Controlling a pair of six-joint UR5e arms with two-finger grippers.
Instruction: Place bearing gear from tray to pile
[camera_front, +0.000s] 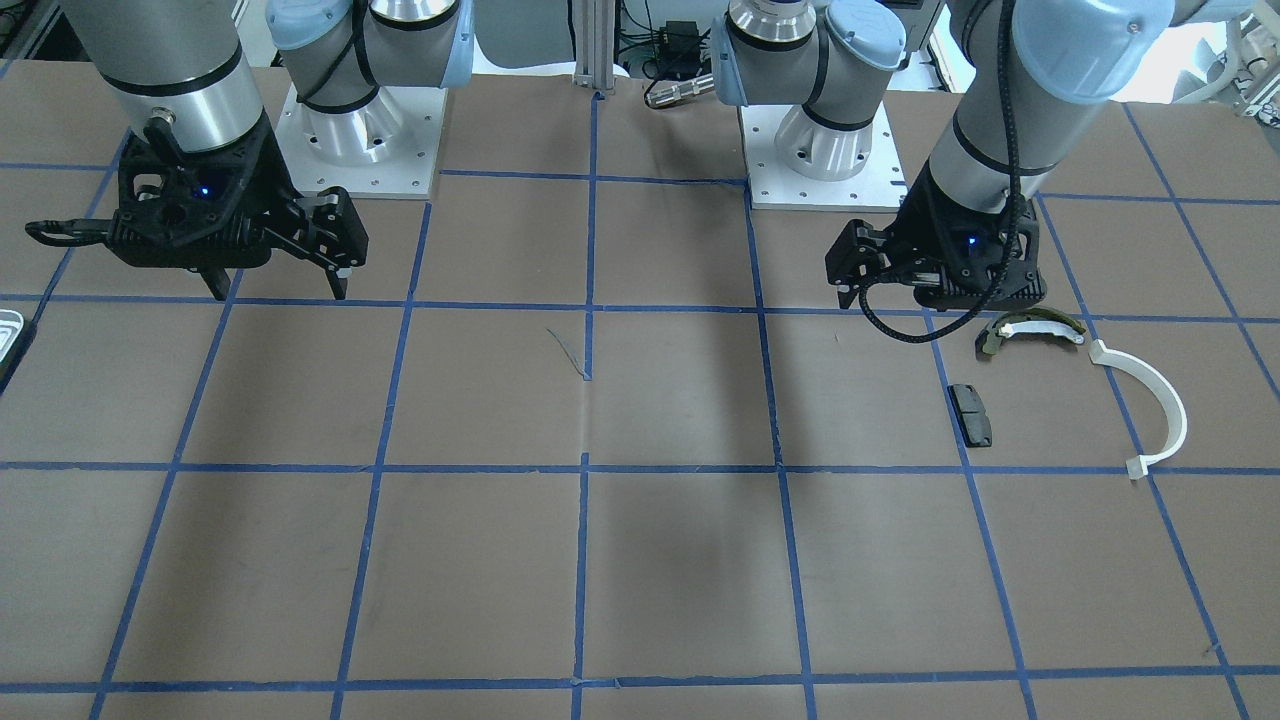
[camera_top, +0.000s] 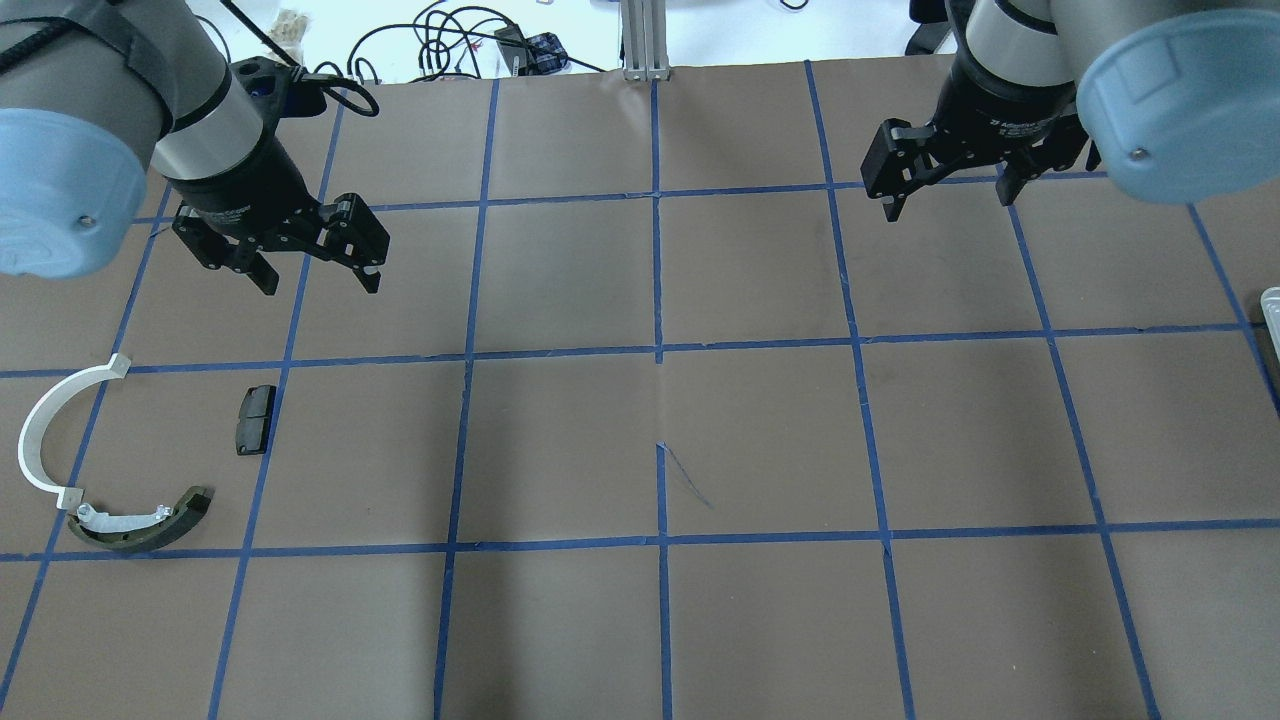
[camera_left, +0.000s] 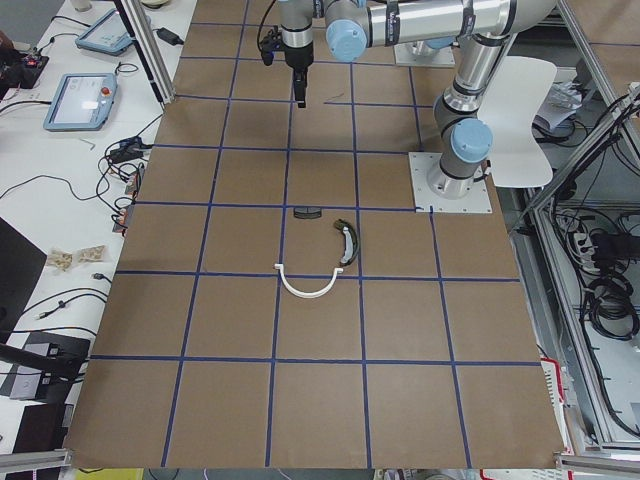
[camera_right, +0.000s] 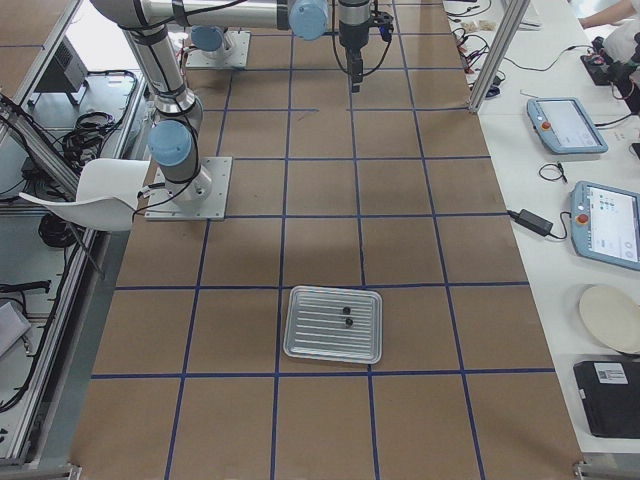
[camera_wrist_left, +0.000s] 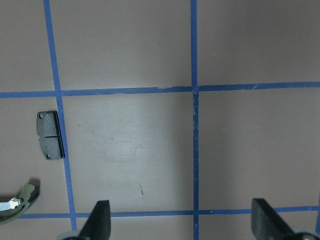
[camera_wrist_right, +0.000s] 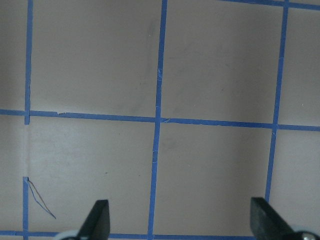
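The silvery tray (camera_right: 333, 324) lies at the table's right end, with two small black round parts (camera_right: 342, 316) on it, likely bearing gears. Only its corner shows in the overhead view (camera_top: 1270, 305) and the front view (camera_front: 8, 330). The pile has an olive brake shoe (camera_top: 140, 525), a white arc (camera_top: 40, 430) and a black pad (camera_top: 255, 420). My left gripper (camera_top: 320, 285) hangs open and empty above the table beyond the pile, with the pad (camera_wrist_left: 50, 142) below it. My right gripper (camera_top: 950, 205) is open and empty, well away from the tray.
Brown table (camera_top: 660, 440) with a blue tape grid. The two arm bases (camera_front: 360, 140) stand at the robot's edge. Cables and a metal post (camera_top: 645, 40) sit past the far edge. Tablets and gear lie on a side bench (camera_right: 575, 160).
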